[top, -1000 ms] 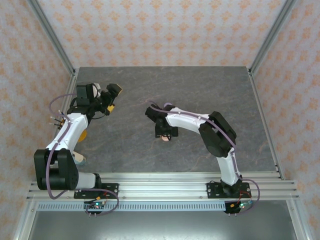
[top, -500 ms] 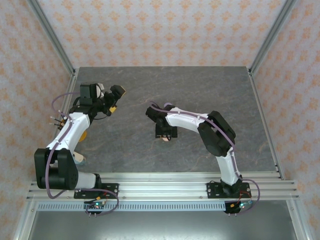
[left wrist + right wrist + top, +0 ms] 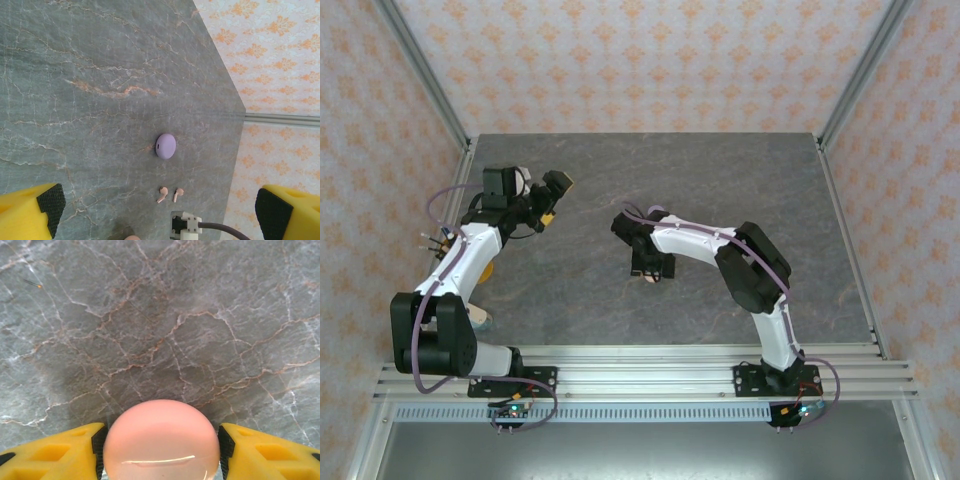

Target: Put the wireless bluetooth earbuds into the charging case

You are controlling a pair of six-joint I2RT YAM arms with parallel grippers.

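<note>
Right gripper low at mid-table, jaws pinching the round pink charging case, left gripper aloft, jaws wide, two pink earbuds side by side short of the table's corner, long axes parallel, heads toward the lilac case, stems away.

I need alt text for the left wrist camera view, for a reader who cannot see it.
A lilac round case lies on a grey marbled table, with two pale pink earbuds side by side just below it. The left gripper is open, its yellow fingers at the bottom corners.
</note>
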